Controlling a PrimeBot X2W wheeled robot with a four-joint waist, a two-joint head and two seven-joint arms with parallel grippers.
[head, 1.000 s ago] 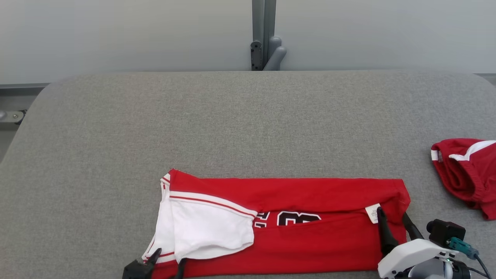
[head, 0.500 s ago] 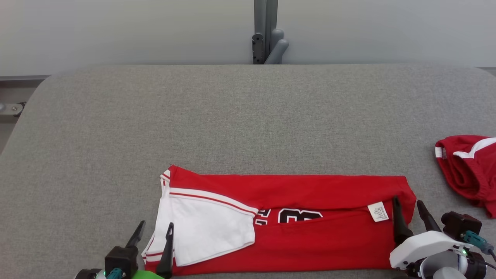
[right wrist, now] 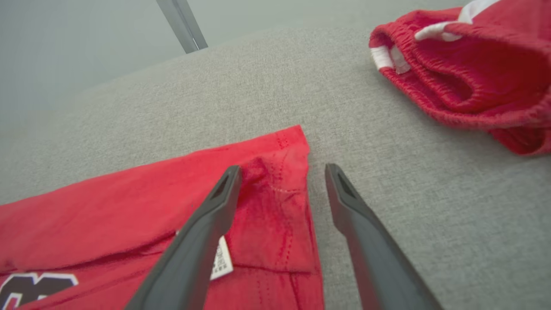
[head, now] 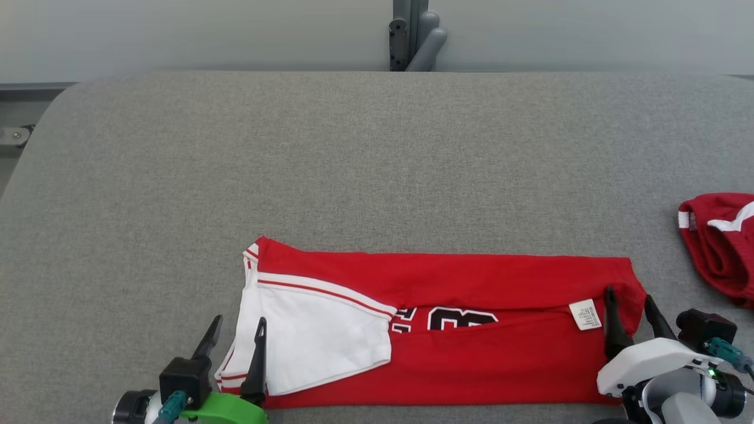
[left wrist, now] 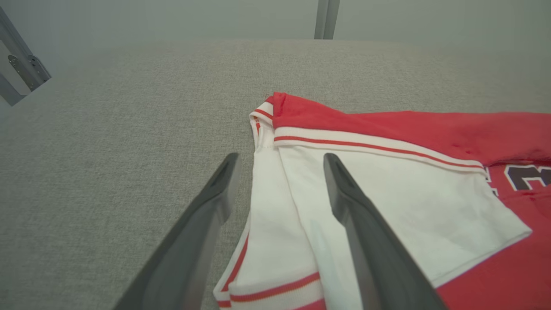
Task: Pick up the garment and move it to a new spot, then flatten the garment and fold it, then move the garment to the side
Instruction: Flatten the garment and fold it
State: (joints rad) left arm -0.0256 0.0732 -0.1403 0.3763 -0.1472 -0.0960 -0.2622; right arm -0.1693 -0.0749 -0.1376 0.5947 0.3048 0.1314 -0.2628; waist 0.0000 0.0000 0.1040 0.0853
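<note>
The garment [head: 459, 330], a red shirt with white sleeves and a black number, lies folded into a long flat band near the table's front edge. My left gripper [head: 238, 320] stands open at its left end, fingers straddling the white sleeve's edge [left wrist: 275, 206] with nothing pinched. My right gripper [head: 629, 295] stands open at the right end, its fingers either side of the red hem corner [right wrist: 284, 189], beside a small white label [head: 585, 314].
A second red garment [head: 721, 247] with white trim lies bunched at the table's right edge, also in the right wrist view [right wrist: 469, 73]. The grey fabric table [head: 377, 165] stretches wide behind the shirt. A grey post [head: 412, 35] stands beyond the far edge.
The head camera has tilted, so the whole picture shifted. My left gripper has drawn back from the sleeve's lower edge and stands open beside it. The right gripper has stayed open at the hem.
</note>
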